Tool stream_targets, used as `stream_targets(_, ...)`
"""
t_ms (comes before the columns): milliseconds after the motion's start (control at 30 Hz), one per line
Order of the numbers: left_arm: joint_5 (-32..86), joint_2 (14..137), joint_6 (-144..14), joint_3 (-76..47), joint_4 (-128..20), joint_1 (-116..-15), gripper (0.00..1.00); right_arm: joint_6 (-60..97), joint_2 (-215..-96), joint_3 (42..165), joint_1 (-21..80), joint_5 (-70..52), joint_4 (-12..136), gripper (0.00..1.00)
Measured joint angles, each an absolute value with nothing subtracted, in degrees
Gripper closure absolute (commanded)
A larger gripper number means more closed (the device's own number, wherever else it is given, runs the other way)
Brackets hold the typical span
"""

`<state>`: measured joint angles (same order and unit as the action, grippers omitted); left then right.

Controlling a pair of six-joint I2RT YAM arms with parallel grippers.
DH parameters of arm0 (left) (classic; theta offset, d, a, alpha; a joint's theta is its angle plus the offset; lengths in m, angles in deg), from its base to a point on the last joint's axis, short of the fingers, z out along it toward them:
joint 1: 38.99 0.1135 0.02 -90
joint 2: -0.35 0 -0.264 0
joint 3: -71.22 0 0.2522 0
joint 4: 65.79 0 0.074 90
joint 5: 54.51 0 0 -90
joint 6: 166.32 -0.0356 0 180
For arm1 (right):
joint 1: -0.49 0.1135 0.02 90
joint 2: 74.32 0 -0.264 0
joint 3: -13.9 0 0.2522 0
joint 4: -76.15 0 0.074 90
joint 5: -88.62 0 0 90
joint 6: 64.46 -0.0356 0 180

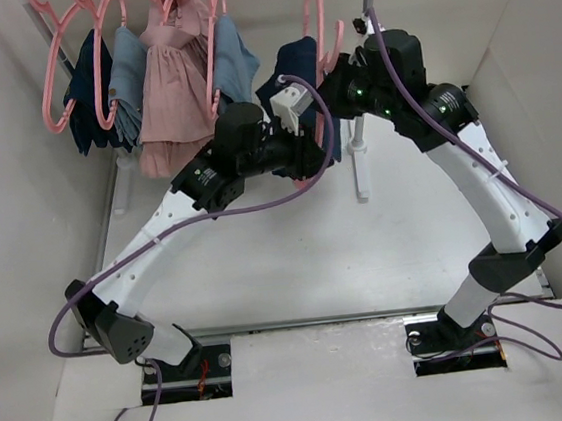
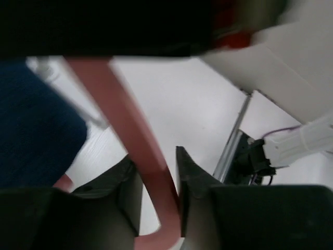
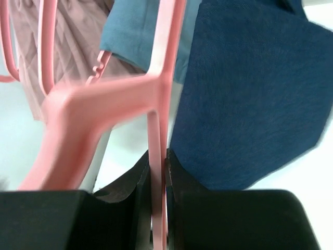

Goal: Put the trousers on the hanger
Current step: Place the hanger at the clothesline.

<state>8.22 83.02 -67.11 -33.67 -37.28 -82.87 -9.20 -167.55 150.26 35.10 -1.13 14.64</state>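
The pink hanger hangs upright at the back, where both arms meet. Dark navy trousers are draped just left of it, partly hidden by the arms. My right gripper is shut on a thin bar of the hanger, pinched flat between its pads at the right gripper; the trousers hang right beside it. My left gripper is lower, shut on the hanger's curved lower bar at the left gripper. The trousers fill the left of that view.
Several more pink hangers hang on the rail at the back left, carrying a pink dress, lighter blue denim and another dark garment. A white stand pole rises behind the grippers. White walls enclose both sides.
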Motion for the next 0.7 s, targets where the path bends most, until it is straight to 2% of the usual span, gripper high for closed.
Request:
stream_targets(33, 9.9, 83.0, -65.3, -33.7, -36.4, -82.9, 0.97, -9.2, -167.6, 150.1, 35.1, -1.2, 15.2, 1.0)
stream_targets(67, 11.4, 83.0, -63.3, -33.7, -34.8, -82.5, 1.0, -9.2, -167.5, 150.0, 35.0, -1.1, 15.2, 1.0)
stream_targets(367, 8.6, 83.4, -56.5, -33.9, -36.1, -80.2, 1.0, -9.5, -168.4, 149.0, 32.5, -8.8, 19.5, 0.99)
stream_targets(467, 6.4, 83.4, -52.1, -34.3, -36.4, -78.8, 1.0, -11.1, -169.0, 148.5, 30.5, -14.1, 22.0, 0.84)
stream_targets(500, 5.9, 83.4, -50.8, -34.6, -36.6, -78.4, 1.0, -12.0, -169.2, 147.9, 29.7, -16.3, 23.5, 0.65)
stream_targets(533, 5.5, 83.5, -49.3, -34.8, -36.6, -78.1, 1.0, -12.9, -169.2, 147.3, 29.2, -18.1, 25.0, 0.57)
stream_targets(600, 3.9, 84.0, -45.1, -36.0, -38.5, -77.3, 1.0, -13.4, -169.3, 145.8, 28.0, -21.0, 30.0, 0.57)
stream_targets(700, 0.4, 84.3, -38.8, -36.4, -42.5, -76.0, 1.0, -14.8, -169.4, 143.7, 26.4, -24.6, 35.5, 0.48)
